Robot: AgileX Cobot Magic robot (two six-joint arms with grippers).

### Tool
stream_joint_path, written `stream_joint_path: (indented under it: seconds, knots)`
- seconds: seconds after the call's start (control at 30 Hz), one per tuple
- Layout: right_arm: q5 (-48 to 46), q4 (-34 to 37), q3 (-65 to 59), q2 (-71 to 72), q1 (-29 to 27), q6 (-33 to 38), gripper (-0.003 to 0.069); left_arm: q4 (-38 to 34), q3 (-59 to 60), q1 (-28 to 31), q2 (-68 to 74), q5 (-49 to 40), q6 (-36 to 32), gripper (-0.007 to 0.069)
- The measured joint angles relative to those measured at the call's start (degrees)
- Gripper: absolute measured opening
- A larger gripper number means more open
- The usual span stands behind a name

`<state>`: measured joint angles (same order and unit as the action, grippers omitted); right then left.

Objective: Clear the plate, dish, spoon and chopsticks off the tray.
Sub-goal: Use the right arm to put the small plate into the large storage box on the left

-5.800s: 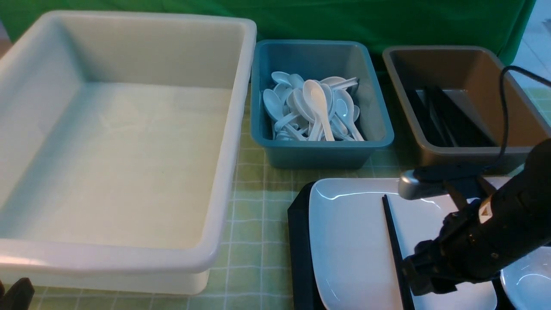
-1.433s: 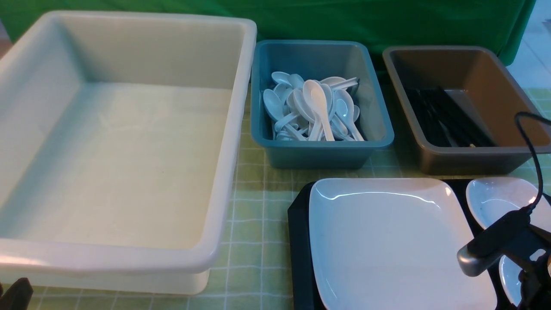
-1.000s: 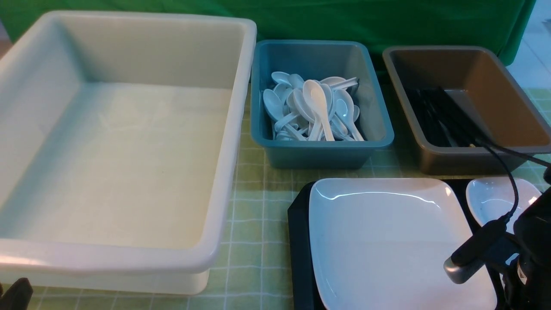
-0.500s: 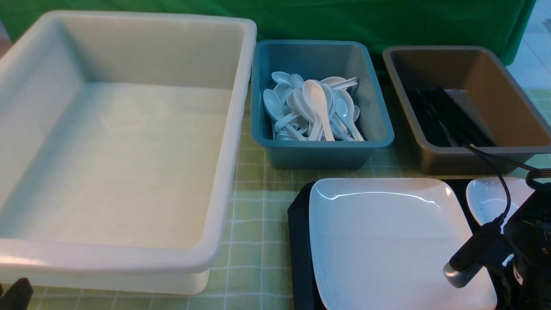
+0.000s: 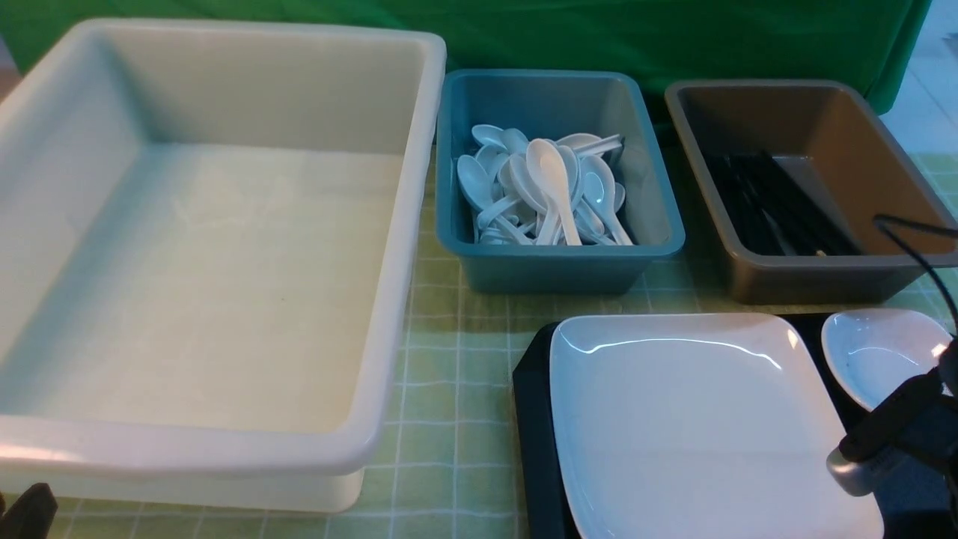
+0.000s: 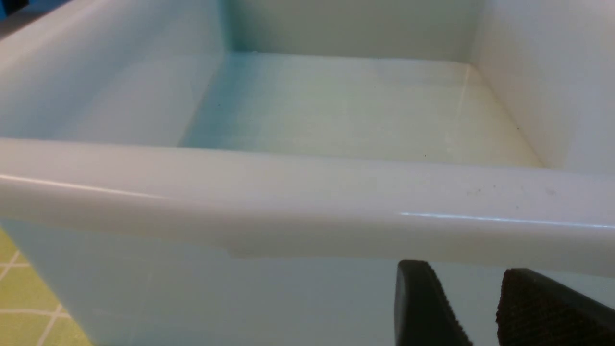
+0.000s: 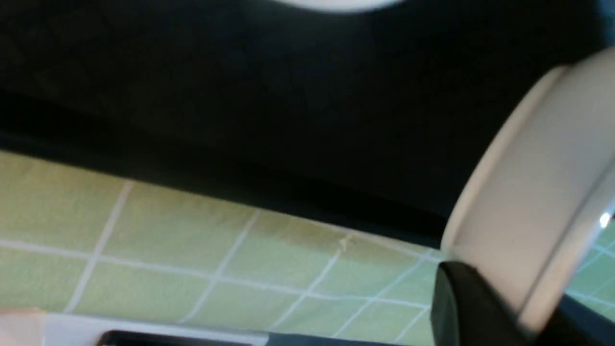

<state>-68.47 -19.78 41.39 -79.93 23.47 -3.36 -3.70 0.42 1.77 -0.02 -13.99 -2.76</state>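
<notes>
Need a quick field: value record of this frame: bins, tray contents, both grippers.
white tub: robot's left, nothing visible inside
teal bin: pile of white spoons
brown tub: black chopsticks
tray: bears plate and small dish, apart from each other
loose spoon or chopsticks on tray: none in view
left gripper: open, holding nothing, by the white tub's outer wall
right gripper: shut on a white rim; plate's or a dish's, cannot tell

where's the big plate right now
Front view, lower right: the plate lies on the tray, just this side of the blue bin and brown tub, a dish on its right.
</notes>
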Motion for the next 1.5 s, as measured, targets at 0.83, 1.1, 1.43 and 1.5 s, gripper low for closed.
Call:
stream_joint_path:
  seconds: [0.83,1.1,1.43,1.5]
  knots:
    - [19.26,32.45,48.2,-6.37,20.39,32.43,0.0032,0.0,0.0,0.0,0.0,0.0,0.0,0.0223]
    - [19.51,14.11,71.47,-35.54,32.08,36.06,0.0032,0.0,0.0,0.0,0.0,0.0,0.0,0.0223]
    - [18.52,6.29,83.41,-51.33,34.39,37.54,0.0032,0.0,0.0,0.0,0.0,0.0,0.0,0.0223]
    - [18.57,6.29,83.48,-52.42,34.39,37.54,0.0032,0.0,0.0,0.0,0.0,0.0,0.0,0.0223]
